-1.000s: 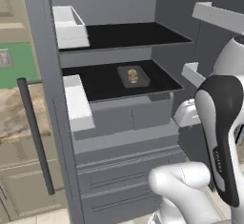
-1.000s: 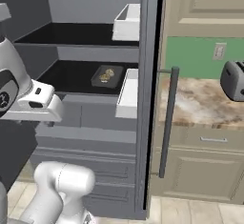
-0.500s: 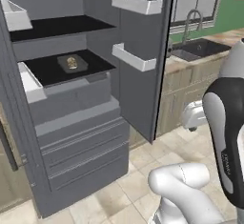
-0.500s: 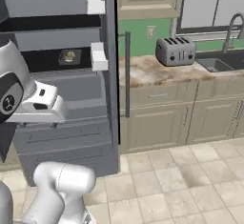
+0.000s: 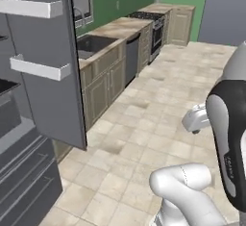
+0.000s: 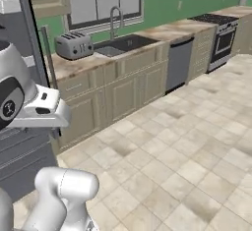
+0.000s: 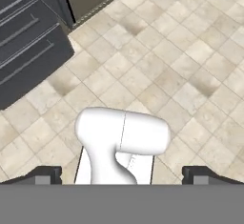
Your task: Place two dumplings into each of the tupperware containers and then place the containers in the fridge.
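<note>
The fridge (image 5: 29, 124) is standing open at the far left of the left base view, its grey door (image 5: 45, 61) swinging out toward the room and carrying two white bins (image 5: 41, 69), with grey drawers (image 5: 24, 182) showing below; further right a counter (image 5: 113, 30) is running along the green wall with a sink (image 5: 93, 43) set into it, a dark dishwasher (image 5: 132, 59) under it and a steel oven (image 5: 156, 32) beyond; beige floor tiles (image 5: 158, 105) are spreading across the middle; the white arm is rising at the right edge. In the right base view the fridge's edge (image 6: 27, 38) is showing at the left with its dark bar handle (image 6: 50, 72) beside it; a toaster (image 6: 74, 45) is sitting on the counter (image 6: 147, 32) just left of the sink and tap (image 6: 115, 21); the dishwasher (image 6: 177, 63) and oven (image 6: 216, 41) are following to the right. In the hand view the drawers (image 7: 28, 37) are lying at the upper left over tiled floor (image 7: 190, 51); the gripper (image 7: 123, 174) is hanging released, its two fingertips (image 7: 45, 174) standing wide apart with nothing between them.
</note>
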